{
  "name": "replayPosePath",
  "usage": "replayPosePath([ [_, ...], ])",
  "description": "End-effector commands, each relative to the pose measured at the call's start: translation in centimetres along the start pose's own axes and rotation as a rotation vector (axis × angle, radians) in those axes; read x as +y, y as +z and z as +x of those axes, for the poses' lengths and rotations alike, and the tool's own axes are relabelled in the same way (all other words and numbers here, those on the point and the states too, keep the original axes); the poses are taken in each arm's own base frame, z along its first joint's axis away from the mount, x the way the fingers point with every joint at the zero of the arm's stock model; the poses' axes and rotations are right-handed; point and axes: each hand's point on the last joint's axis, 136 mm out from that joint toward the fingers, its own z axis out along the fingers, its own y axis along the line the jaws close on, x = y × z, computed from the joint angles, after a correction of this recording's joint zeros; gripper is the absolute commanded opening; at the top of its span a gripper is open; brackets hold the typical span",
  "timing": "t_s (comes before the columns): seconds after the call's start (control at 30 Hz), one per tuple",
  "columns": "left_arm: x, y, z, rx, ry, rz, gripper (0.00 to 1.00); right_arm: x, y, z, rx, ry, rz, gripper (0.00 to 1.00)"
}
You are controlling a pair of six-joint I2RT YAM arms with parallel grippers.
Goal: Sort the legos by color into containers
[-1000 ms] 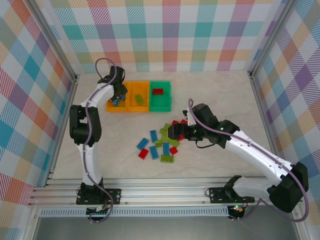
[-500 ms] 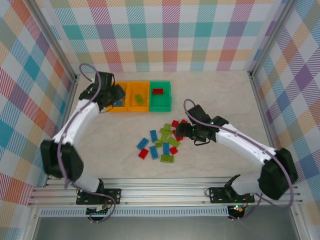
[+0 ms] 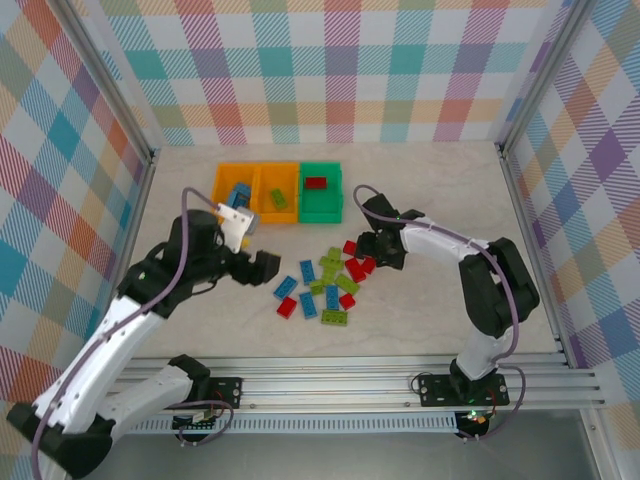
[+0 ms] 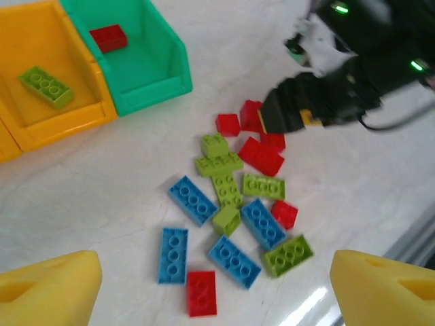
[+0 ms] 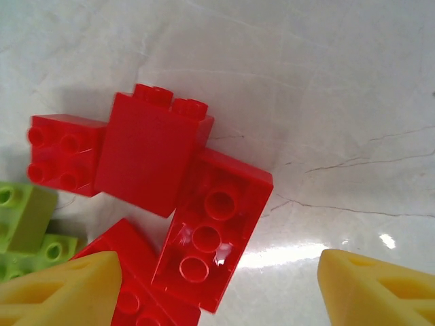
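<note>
The loose legos (image 3: 325,285), red, blue and lime green, lie scattered mid-table. My left gripper (image 3: 265,268) hangs open just left of the pile; in the left wrist view its fingers (image 4: 47,288) stand wide apart above blue bricks (image 4: 234,261) and a red one (image 4: 202,293). My right gripper (image 3: 372,252) is open low over the red bricks at the pile's upper right, straddling an upside-down red brick (image 5: 214,227). The left orange bin (image 3: 216,215) holds blue bricks, the middle orange bin (image 3: 262,215) a green brick (image 4: 44,85), and the green bin (image 3: 320,212) a red brick (image 4: 109,37).
Checked walls and metal posts close in the table on three sides. The right arm's black wrist (image 4: 319,102) reaches over the pile's far right side. Bare tabletop lies to the right of the pile and in front of it.
My left arm has swung away from the orange bins, down to the pile's left side. My right gripper has come down lower over the red bricks.
</note>
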Motion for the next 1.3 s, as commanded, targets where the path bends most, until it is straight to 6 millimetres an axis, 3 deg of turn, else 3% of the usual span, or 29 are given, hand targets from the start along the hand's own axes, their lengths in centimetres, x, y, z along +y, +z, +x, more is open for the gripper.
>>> replayPosePath([
  [0.0, -1.5, -1.0, 1.9, -0.044, 0.304, 0.075, 0.9, 0.3, 1.5, 0.2, 0.011, 0.05, -0.014, 0.72],
  [0.1, -2.5, -0.6, 2.5, -0.109, 0.412, 0.129, 1.0, 0.6, 2.3, 0.3, 0.021, 0.059, -0.022, 0.69],
  [0.27, -2.6, 0.8, 3.7, -0.145, 0.497, 0.151, 1.0, -1.3, 3.2, 1.2, 0.045, 0.068, 0.071, 0.5],
  [0.4, -1.8, 1.1, 3.6, -0.183, 0.488, 0.095, 1.0, -2.2, 1.9, 1.0, -0.003, 0.085, 0.072, 0.36],
  [0.47, -0.8, 1.1, 3.3, -0.213, 0.477, 0.03, 1.0, -1.8, 0.3, 0.3, -0.05, 0.078, 0.039, 0.28],
  [0.5, -0.3, 1.1, 3.1, -0.231, 0.467, 0.0, 1.0, -1.4, -0.7, -0.2, -0.072, 0.065, 0.015, 0.23],
  [0.6, 0.7, 0.8, 2.7, -0.278, 0.446, -0.066, 1.0, 1.3, -4.3, -2.1, -0.161, -0.014, -0.119, 0.21],
  [0.77, 1.4, 0.5, 2.5, -0.303, 0.442, -0.112, 1.0, 9.3, -8.4, -4.6, -0.191, -0.212, -0.392, 0.21],
  [1.03, 1.8, 0.8, 2.9, -0.283, 0.432, -0.122, 1.0, 14.6, -5.8, -10.8, -0.244, -0.301, -0.357, 0.23],
  [1.27, 1.8, 1.0, 3.1, -0.283, 0.435, -0.122, 1.0, 15.3, -3.5, -13.6, -0.264, -0.299, -0.303, 0.32],
])
